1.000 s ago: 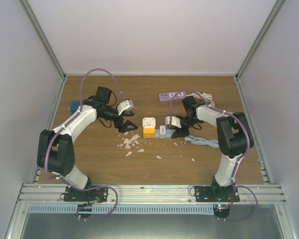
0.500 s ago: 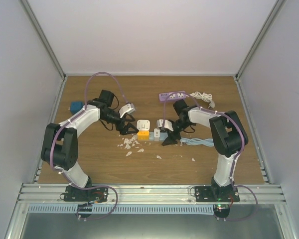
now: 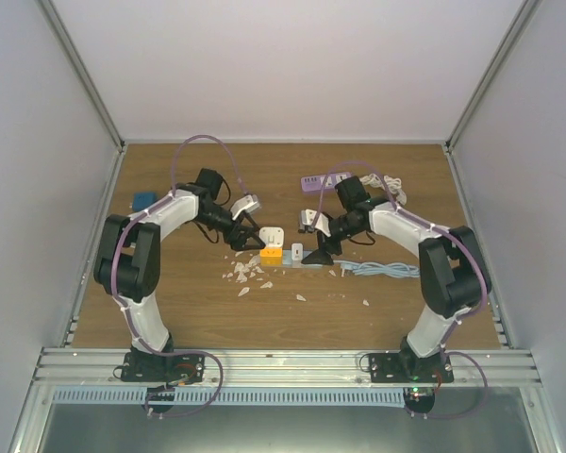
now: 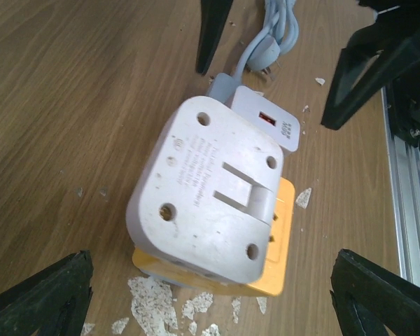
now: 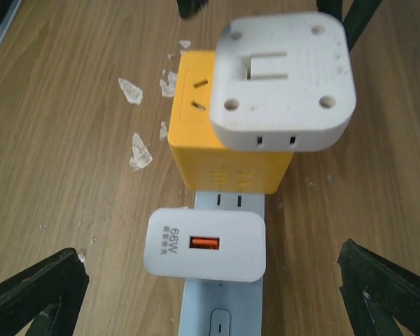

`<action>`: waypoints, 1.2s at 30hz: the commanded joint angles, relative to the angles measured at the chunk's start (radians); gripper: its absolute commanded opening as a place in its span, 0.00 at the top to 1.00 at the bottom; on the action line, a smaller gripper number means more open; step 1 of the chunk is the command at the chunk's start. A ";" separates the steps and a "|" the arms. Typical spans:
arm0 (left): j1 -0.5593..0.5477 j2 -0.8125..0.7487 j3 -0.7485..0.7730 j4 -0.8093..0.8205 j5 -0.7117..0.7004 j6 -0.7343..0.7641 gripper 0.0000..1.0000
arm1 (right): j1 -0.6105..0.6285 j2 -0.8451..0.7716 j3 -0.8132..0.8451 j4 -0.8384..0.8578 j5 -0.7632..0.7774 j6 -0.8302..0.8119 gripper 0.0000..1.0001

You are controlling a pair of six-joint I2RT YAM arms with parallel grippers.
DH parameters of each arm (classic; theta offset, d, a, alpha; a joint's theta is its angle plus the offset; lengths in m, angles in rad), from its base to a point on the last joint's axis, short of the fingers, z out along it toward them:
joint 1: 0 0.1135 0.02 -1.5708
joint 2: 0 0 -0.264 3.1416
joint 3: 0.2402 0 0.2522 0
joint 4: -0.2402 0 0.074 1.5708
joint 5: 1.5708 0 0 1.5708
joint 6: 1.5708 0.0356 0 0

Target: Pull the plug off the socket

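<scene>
A white square plug (image 4: 210, 196) (image 5: 283, 73) (image 3: 275, 235) sits in a yellow cube socket (image 4: 283, 231) (image 5: 224, 161), which is joined to a pale blue power strip (image 5: 224, 308) (image 3: 305, 260). A white 66W charger (image 5: 204, 245) (image 4: 269, 119) is plugged into the strip beside the cube. My left gripper (image 4: 211, 280) (image 3: 252, 236) is open, its fingers either side of the white plug and cube without touching them. From the opposite side, my right gripper (image 5: 208, 266) (image 3: 318, 253) is open astride the charger, holding nothing.
White flakes (image 3: 245, 274) litter the wood just in front of the cube. The strip's pale blue cable (image 3: 377, 269) trails right. A purple power strip (image 3: 313, 181) and a white cord (image 3: 387, 184) lie behind, and a blue object (image 3: 143, 200) at far left.
My right gripper has opened wide and shifted left over the charger. My left gripper has moved down around the white plug. The strip with its cube has slid slightly left.
</scene>
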 commanded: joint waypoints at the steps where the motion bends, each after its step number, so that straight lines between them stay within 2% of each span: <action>1: -0.007 0.052 0.075 -0.059 0.098 0.028 0.09 | -0.005 -0.080 -0.054 0.117 -0.048 0.095 0.01; 7: -0.008 0.059 0.103 -0.113 0.201 0.072 0.14 | -0.003 -0.116 -0.100 0.249 -0.047 0.190 0.01; 14: -0.016 0.034 0.104 -0.166 0.247 0.110 0.29 | 0.008 -0.082 -0.088 0.333 -0.078 0.282 0.03; 18: -0.017 0.019 0.101 -0.168 0.251 0.111 0.32 | 0.026 -0.062 -0.070 0.329 -0.108 0.289 0.04; 27: -0.016 -0.004 0.093 -0.144 0.242 0.098 0.33 | 0.044 0.001 0.003 0.267 -0.184 0.279 0.08; 30: -0.015 -0.004 0.088 -0.106 0.208 0.047 0.31 | 0.058 0.025 0.029 0.249 -0.188 0.268 0.11; 34: -0.010 -0.006 0.072 0.029 0.096 -0.080 0.14 | 0.068 0.050 0.052 0.224 -0.177 0.255 0.11; 36: -0.010 0.005 0.075 0.045 0.056 -0.106 0.09 | 0.069 0.044 0.045 0.231 -0.166 0.255 0.10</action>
